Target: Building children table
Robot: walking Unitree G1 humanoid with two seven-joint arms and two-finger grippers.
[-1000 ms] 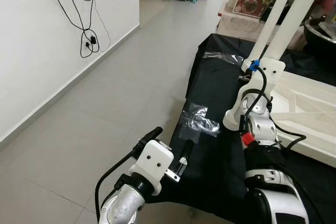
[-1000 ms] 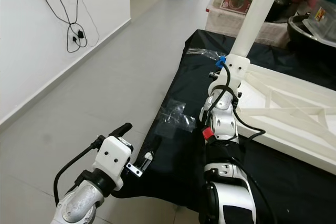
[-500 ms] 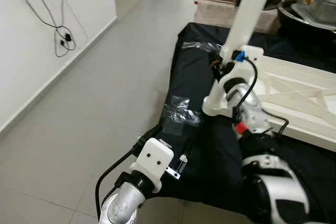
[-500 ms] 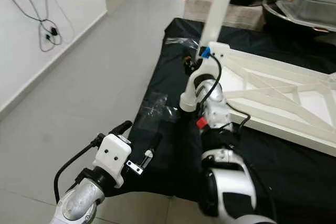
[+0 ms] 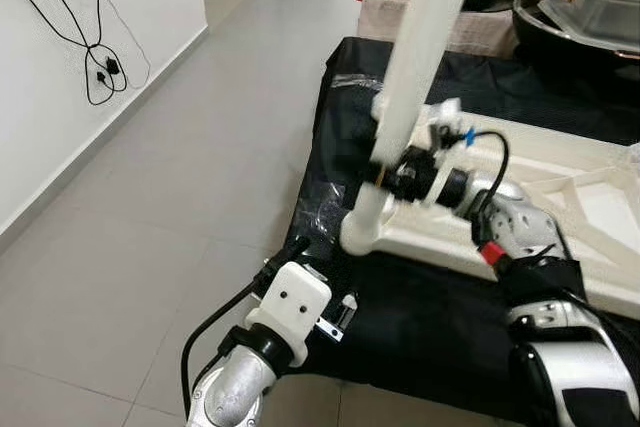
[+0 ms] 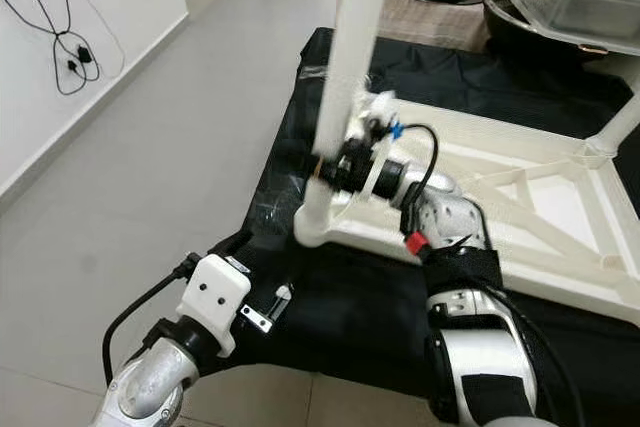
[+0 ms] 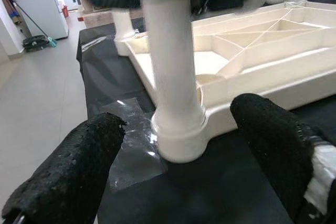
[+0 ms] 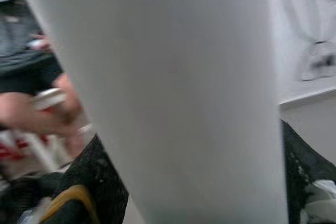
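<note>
An upside-down white children's table frame (image 5: 560, 172) lies on a black cloth (image 5: 420, 317). A white table leg (image 5: 405, 87) rises from its near-left corner socket (image 5: 362, 235), leaning slightly. My right gripper (image 5: 400, 179) is shut around this leg a little above the socket; in the right wrist view the leg (image 8: 173, 98) sits between its black fingers (image 8: 102, 182). My left gripper (image 6: 262, 267) hovers low over the cloth's near-left edge, open and holding nothing. In the left wrist view its fingers (image 7: 79, 171) point at the leg's base (image 7: 178, 135) from a short distance.
Clear tape is stuck on the cloth beside the socket. Another white leg (image 6: 622, 125) stands at the table's far right corner. Boxes and a black pot (image 5: 575, 12) crowd the back. Grey tiled floor (image 5: 150, 207) and a wall with cables (image 5: 100, 72) are on the left.
The camera has swung right and closer to the table. My right arm has bent sideways, and its gripper now clasps the leg above the socket. The left arm has stayed put.
</note>
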